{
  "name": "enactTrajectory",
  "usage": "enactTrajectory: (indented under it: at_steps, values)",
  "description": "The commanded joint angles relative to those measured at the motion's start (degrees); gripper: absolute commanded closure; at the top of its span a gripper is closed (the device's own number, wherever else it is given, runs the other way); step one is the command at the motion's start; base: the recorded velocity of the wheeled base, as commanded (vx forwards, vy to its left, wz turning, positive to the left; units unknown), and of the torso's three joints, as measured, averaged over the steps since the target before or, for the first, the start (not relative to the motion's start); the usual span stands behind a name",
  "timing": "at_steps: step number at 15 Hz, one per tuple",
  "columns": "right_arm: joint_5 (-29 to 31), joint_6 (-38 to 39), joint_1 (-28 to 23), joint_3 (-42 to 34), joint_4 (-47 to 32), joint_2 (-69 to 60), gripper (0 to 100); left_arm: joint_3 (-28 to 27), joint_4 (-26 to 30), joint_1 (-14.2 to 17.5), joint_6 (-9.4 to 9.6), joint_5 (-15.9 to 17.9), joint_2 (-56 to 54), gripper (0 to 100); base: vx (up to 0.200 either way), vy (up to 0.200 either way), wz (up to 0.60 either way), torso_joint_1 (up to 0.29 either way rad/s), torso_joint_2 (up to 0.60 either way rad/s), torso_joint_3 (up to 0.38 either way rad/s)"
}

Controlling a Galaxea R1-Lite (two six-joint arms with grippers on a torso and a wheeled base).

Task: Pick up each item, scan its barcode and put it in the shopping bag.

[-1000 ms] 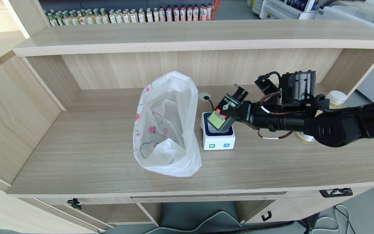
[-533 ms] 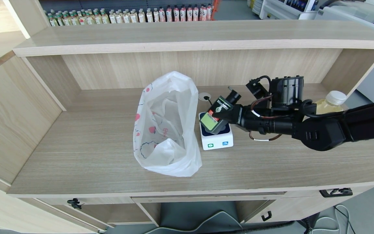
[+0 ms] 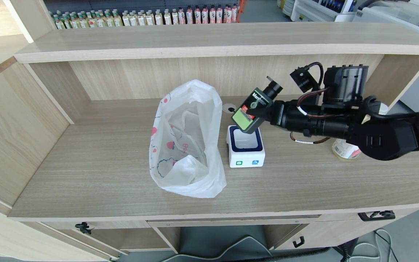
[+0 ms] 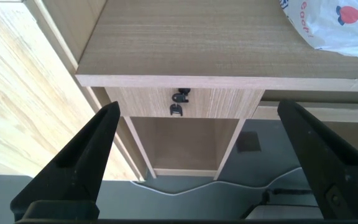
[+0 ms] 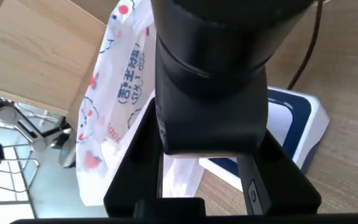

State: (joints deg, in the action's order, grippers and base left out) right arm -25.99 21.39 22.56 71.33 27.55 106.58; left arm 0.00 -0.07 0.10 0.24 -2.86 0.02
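Observation:
My right gripper (image 3: 258, 111) is shut on a small dark pump bottle with a green and red label (image 3: 250, 113), held tilted above the back of the white barcode scanner (image 3: 246, 153). The bottle (image 5: 210, 81) blocks the middle of the right wrist view, between the gripper's fingers (image 5: 132, 180), with the scanner (image 5: 297, 121) beneath. The white shopping bag (image 3: 186, 145) with red prints stands open just left of the scanner. My left gripper (image 4: 204, 155) hangs open off the counter's front left edge, fingers (image 4: 79, 162) wide apart, nothing between them.
A bottle with a white cap (image 3: 346, 147) stands on the counter behind my right arm. A cable runs from the scanner to a grommet hole (image 3: 228, 107) at the back. The counter has side walls and an upper shelf (image 3: 213, 40). Drawer handles (image 4: 179, 102) sit below the front edge.
My right gripper dipped toward the scanner with the bottle, then rose. The scanner's dark window is uncovered now. The left arm has not moved.

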Motion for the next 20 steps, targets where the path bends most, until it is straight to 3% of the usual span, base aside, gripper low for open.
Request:
enactTrajectory:
  at_steps: [1,5,6,11,15,16,20]
  values:
    - [1.0,-6.1,-0.2,-3.7,0.4,-9.8,100,0.0,0.0,0.0,0.02,0.0,0.0,0,0.000,0.000,0.00,0.000,0.00,0.000]
    - [-1.4,-22.3,0.0,-13.1,0.4,-19.2,100,0.0,0.0,0.0,0.02,0.0,0.0,0,0.000,0.000,0.00,0.000,0.00,0.000]
    - [-1.6,-23.2,-0.1,-13.4,0.4,-19.4,100,0.0,0.0,0.0,-0.07,0.0,0.0,0,0.000,0.000,0.00,0.000,0.00,0.000]
    - [-2.0,-23.1,-0.2,-12.0,0.2,-18.3,100,0.0,0.0,0.0,0.11,0.0,0.0,0,0.000,0.200,0.00,0.003,0.00,0.001]
    - [-3.6,-19.0,0.3,-5.8,0.0,-12.5,100,0.0,0.0,0.0,0.11,0.0,0.0,0,0.000,0.200,0.00,0.001,0.00,0.001]
    - [-3.9,-14.5,1.4,-1.9,0.0,-7.6,100,0.0,0.0,0.0,0.11,0.0,0.0,0,0.000,0.000,0.00,0.000,0.00,0.000]
    - [-4.9,-14.3,1.4,5.9,0.4,2.7,100,0.0,0.0,0.0,0.02,0.0,0.0,0,0.000,0.000,0.00,0.000,0.00,0.000]
